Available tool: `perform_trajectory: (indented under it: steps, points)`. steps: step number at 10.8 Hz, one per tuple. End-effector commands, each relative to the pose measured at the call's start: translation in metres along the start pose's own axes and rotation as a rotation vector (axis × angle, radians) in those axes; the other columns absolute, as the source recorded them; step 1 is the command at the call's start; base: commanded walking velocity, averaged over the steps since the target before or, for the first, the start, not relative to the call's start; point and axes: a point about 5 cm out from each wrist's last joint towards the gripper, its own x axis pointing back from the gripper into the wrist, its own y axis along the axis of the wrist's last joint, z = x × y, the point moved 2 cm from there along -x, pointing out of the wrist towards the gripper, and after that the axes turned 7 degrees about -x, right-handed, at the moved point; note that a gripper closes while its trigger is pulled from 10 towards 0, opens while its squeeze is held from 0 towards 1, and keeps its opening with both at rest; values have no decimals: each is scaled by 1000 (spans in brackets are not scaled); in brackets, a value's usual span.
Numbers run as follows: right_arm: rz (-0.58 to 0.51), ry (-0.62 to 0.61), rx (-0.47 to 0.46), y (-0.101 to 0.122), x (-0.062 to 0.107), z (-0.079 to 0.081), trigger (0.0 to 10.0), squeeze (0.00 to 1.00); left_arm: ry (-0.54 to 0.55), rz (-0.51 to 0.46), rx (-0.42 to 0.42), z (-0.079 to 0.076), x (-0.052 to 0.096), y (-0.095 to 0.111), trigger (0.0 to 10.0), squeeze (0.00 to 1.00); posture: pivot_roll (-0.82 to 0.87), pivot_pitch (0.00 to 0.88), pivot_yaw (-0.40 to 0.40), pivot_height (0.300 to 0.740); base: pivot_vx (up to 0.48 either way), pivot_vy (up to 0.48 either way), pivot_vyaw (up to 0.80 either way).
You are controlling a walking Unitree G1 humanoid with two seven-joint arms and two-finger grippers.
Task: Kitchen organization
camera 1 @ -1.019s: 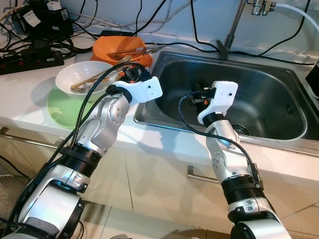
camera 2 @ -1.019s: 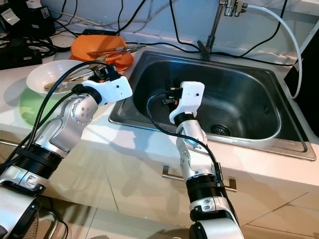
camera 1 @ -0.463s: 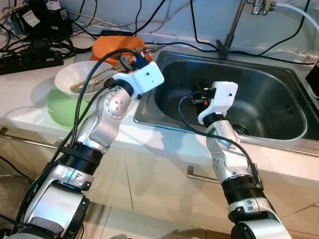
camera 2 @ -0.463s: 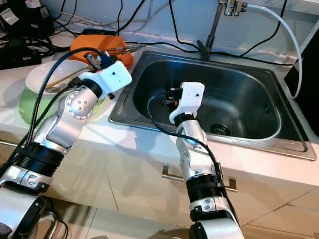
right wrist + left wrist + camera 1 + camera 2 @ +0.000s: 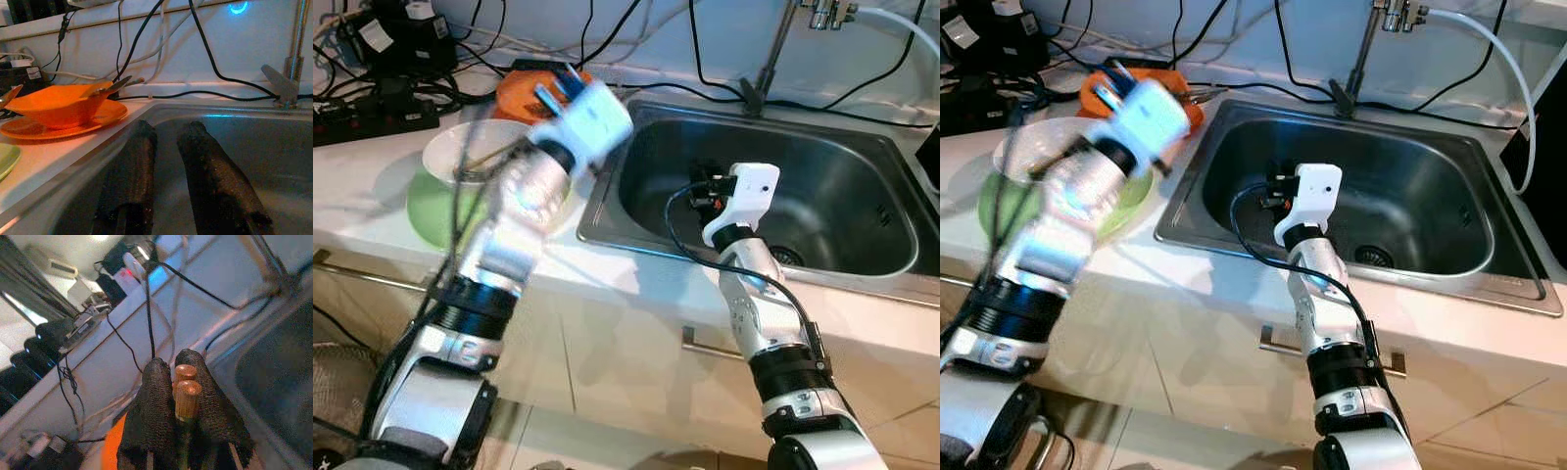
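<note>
Wooden chopsticks (image 5: 185,390) pinched between left gripper (image 5: 182,382) fingers (image 5: 155,401)

Left arm: you now see it raised and blurred, higher above the counter than a second ago.
Left gripper (image 5: 178,401): lifted off the white bowl (image 5: 470,157), fingers clamped on two wooden chopsticks (image 5: 185,391), now near the orange bowl (image 5: 519,88).

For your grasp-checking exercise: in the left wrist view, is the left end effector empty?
No. The left end effector has its black fingers closed on two wooden chopsticks.
</note>
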Motion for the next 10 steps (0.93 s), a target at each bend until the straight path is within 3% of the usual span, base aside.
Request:
perform_trajectory:
  steps: [1, 3, 4, 8, 10]
  points:
    - [-11, -6, -4, 4, -3, -2, 10000, 0, -7, -36, 62, 5, -2, 12, 10000, 0, 55, 11, -50, 740, 0, 0, 0]
    - [-6, 0, -6, 3, -4, -1, 10000, 0, 14, -79, 181, 24, 1, 24, 10000, 0, 65, 9, -55, 740, 0, 0, 0]
    - [-6, 1, -8, 3, -4, -1, 10000, 0, 22, -92, 199, 31, 2, 28, 10000, 0, 67, 10, -57, 740, 0, 0, 0]
    - [-1, 13, -16, 1, -5, 3, 10000, 0, 119, -140, 182, 77, 12, 48, 10000, 0, 87, 11, -68, 740, 0, 0, 0]
    - [4, 23, -19, 0, -6, 5, 10000, 0, 125, -219, 354, 91, 15, 64, 10000, 0, 95, 11, -71, 740, 0, 0, 0]
